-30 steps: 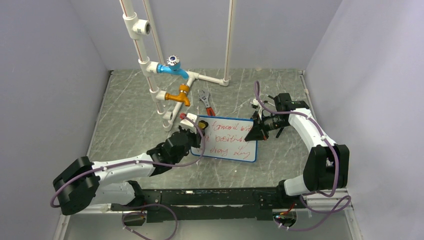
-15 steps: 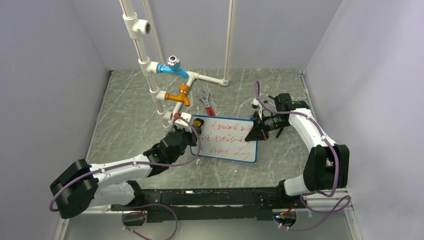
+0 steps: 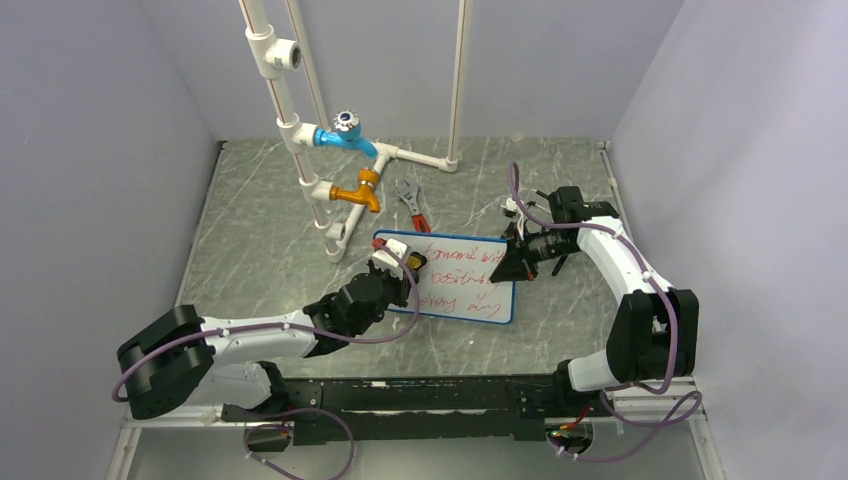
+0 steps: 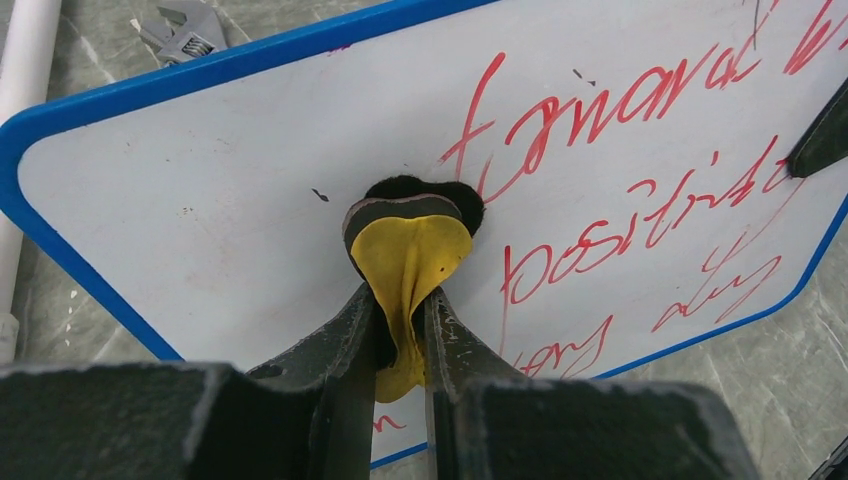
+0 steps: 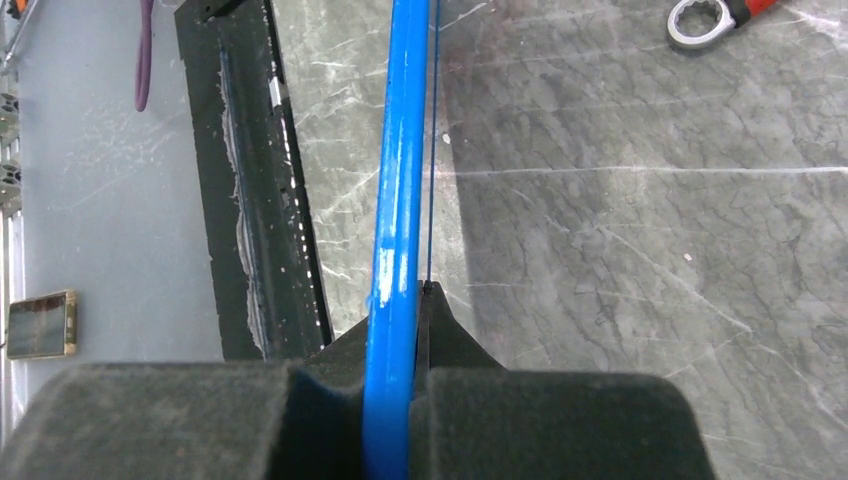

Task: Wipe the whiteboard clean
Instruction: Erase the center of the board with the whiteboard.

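White glossy face, thin blue plastic frame, rounded corners: whiteboard (image 3: 455,282) is held up above mid-table, twd right of centre, face up to the overhead cam. Three lines of red handwritten marker run across it. Strokes look intact. Bare white patch at the upper-left corner.

Left gripper (image 4: 400,312) is clamped on an eraser pad (image 4: 410,245). Pad = soft yellow sheet, pinched into a fold betw. the dark fingers, w/ black felt-like layer underneath pressed onto the board (image 4: 230,200) just left of the first red word. Judgement: grip is narrow bc the pad is thin and floppy; pinching low lets the felt splay flat for wiping.

Right gripper (image 5: 410,300) is closed tight on the board's blue frame (image 5: 400,180) at the right edge, frame seen edge-on betw. its padded fingers. In the overhead view this gripper (image 3: 503,265) meets the upper-right edge. Judgement: it pins the board so wipe strokes don't shove it around. The edge is lifted off the table.

Table (image 3: 250,230) = grey marble-look, pale veins, smooth. Behind the board: metal wrench w/ red grip (image 3: 411,206), near but apart. White pipe rig (image 3: 300,130) w/ blue and orange taps stands behind-left.

Erasing looks barely begun.
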{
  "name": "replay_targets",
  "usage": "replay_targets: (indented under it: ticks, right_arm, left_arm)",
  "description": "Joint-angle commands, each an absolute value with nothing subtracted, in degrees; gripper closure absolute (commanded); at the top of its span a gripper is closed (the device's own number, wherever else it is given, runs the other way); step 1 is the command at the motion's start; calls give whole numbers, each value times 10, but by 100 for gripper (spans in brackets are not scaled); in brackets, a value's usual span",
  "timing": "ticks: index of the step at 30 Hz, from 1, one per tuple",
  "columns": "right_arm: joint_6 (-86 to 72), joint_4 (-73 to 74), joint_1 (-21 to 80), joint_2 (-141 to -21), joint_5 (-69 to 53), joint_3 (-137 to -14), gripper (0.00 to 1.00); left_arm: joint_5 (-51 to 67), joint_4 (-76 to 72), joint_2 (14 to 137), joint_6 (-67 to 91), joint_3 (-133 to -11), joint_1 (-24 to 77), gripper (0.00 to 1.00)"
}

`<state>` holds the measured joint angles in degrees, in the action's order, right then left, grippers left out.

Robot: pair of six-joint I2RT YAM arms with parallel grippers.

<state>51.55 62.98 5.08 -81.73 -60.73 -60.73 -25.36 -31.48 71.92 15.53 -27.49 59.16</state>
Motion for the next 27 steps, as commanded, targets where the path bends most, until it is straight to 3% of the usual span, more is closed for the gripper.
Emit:
replay_targets:
  ticks: [1,6,13,20,27]
  right_arm:
    - [574,702,77,-803,-626,-602,100]
    - [574,703,78,-801,-626,-601,100]
    - [573,702,77,-802,-626,-601,100]
    - [575,704,78,-807,-627,-603,100]
    - [575,704,78,-805,-627,-603,100]
  left_arm:
    - [-312,-265,703,155,-297,568,100]
    - [-281,-229,673,153,-316,521,100]
    - [-231,-227,691,146,-335,543,100]
    - [-269,-211,739,131,-385,612,100]
    - [-344,-163,770,58,-470,614,100]
